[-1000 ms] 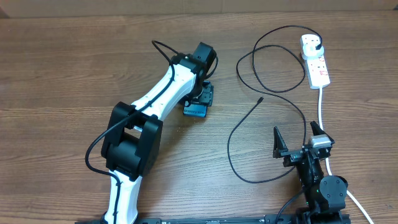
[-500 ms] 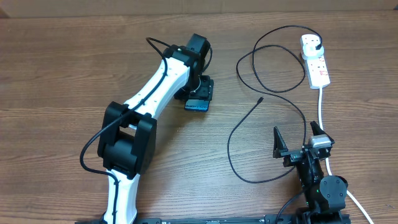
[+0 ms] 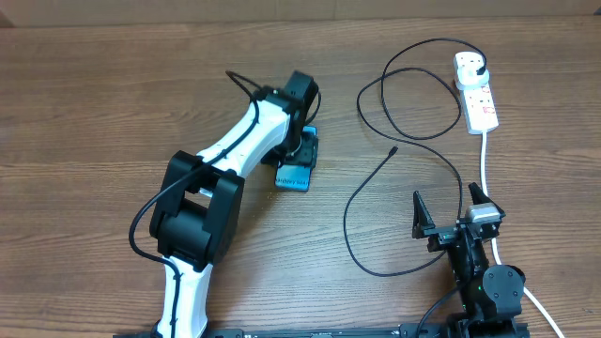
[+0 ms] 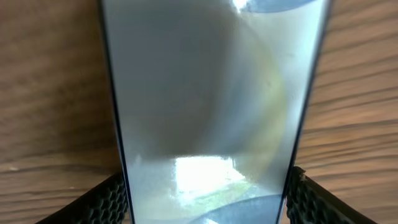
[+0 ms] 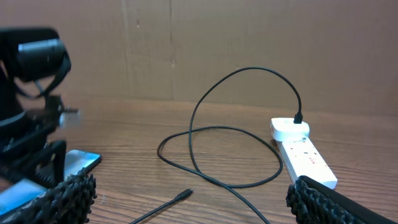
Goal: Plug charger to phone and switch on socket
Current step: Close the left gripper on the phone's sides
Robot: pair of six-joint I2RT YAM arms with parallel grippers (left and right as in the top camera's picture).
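Across the wooden tabletop (image 3: 94,113) we record the left arm (image 3: 235,150) reaching to the middle, with the left hand (image 3: 302,155) clamped across the long edges of the phone (image 3: 293,176), which is left of the cable loops. By the near edge, the right hand (image 3: 446,202) has its fingers spread wide and grips nothing. We note the charger (image 3: 346,221) sprawled in loose loops, its plug seated in the socket (image 3: 477,94) at far right. Its connector (image 3: 392,149) lies free, apart from the phone.

Overhead looks straight down; left wrist sits close above the phone (image 4: 205,112); right wrist looks low toward the socket (image 5: 306,155), shared with overhead.
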